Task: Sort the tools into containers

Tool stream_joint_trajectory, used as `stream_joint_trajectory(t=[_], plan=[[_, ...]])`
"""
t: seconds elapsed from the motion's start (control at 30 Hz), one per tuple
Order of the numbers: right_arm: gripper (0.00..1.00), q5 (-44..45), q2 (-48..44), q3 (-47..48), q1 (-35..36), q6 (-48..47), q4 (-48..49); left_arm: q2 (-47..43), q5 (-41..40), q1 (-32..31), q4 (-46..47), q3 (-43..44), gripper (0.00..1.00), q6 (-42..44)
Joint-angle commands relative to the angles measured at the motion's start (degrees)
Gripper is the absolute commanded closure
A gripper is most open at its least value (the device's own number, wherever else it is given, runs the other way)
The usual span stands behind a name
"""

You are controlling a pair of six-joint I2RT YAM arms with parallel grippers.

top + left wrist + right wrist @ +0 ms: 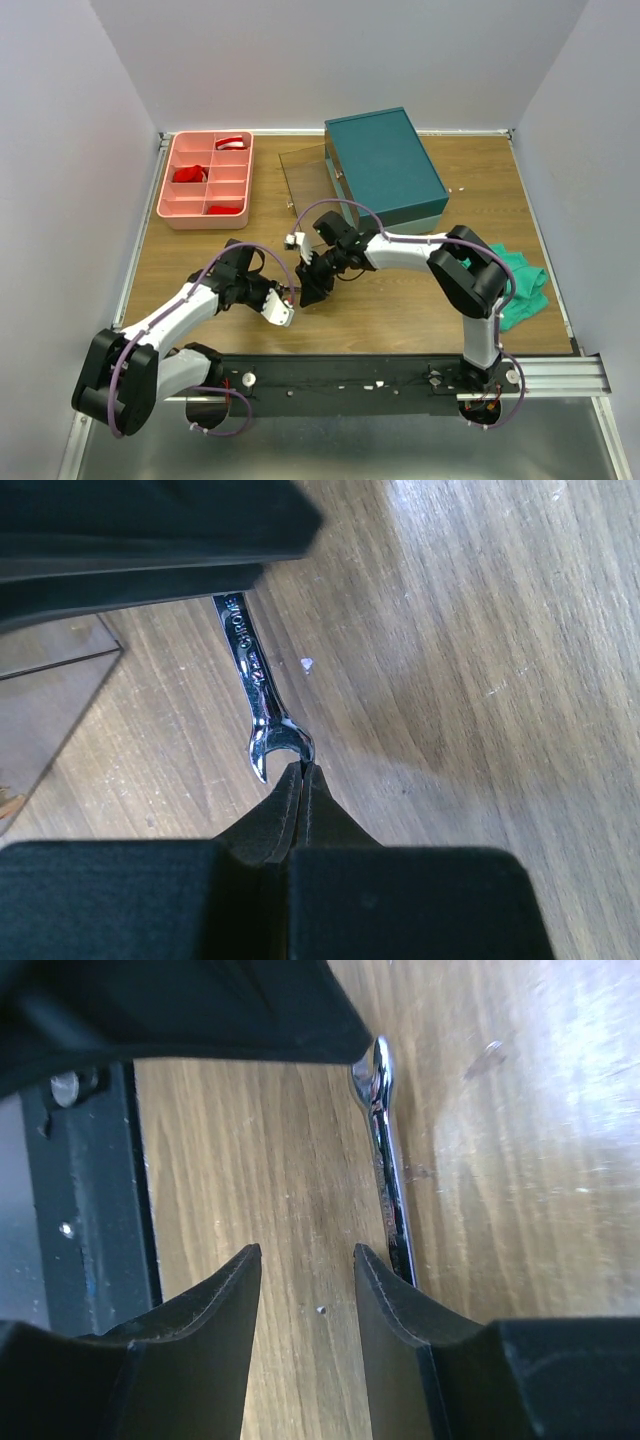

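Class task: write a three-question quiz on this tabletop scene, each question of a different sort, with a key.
1. True or false: the right gripper is open.
2. What lies at the tips of the left gripper? A hammer, B wrench, C pliers.
3. Fill in: the divided tray left of the teal box in the top view is coloured ___.
Key: 1 true; 2 B; 3 pink.

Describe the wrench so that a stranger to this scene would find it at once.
On the wooden table, between the teal box and the arms' bases, the two arms meet. A slim wrench is held above the wood there, its open end at the shut tips of the left end effector, its shank beside the open right end effector. Nothing else there is shiny silver metal.
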Motion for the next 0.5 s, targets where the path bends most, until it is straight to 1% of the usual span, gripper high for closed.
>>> stream_joint_trajectory(t=[0.0, 0.03, 0.13, 0.17, 0.23, 0.27, 0.33, 0.37, 0.43, 0.47], plan=[[0.50, 2.0, 2.3, 0.8, 1.9, -2.5, 0.0, -2.4, 3.3, -0.2, 2.1, -1.3, 1.00, -1.4], [0.50, 2.4, 2.5, 0.8, 1.9, -2.6, 0.0, -2.9, 3.4, -0.2, 2.2, -1.3, 1.00, -1.4], [0.60, 2.8, 3.4, 1.1, 2.1, -2.9, 0.1, -4.5, 3.5, -0.2, 3.1, -2.2, 1.00, -2.1], [0.70, 3.3, 3.4, 0.8, 2.3, -2.7, 0.5, -4.7, 3.5, -0.2, 3.3, -2.5, 1.00, -2.7], [0.79, 3.8, 3.3, 1.0, 2.2, -2.7, 0.8, -5.4, 3.5, -0.2, 3.4, -2.6, 1.00, -3.3], [0.87, 4.1, 3.1, 0.9, 2.2, -2.8, 0.7, -5.6, 3.5, -0.2, 3.2, -2.7, 1.00, -3.7], [0.96, 4.9, 2.2, 1.1, 2.2, -3.5, 0.0, -6.4, 3.1, -0.2, 3.9, -2.7, 1.00, -6.1], [0.99, 5.3, 1.7, 1.1, 2.2, -3.7, -0.2, -6.7, 3.0, -0.2, 4.3, -2.7, 1.00, -7.2], [0.99, 6.1, -0.2, 1.3, 2.3, -4.7, -1.6, -8.2, 2.2, -0.2, 5.5, -2.5, 1.00, -11.2], [0.99, 6.4, -1.0, 1.4, 2.3, -5.0, -2.2, -8.7, 1.8, -0.2, 6.0, -2.5, 0.98, -12.3]])
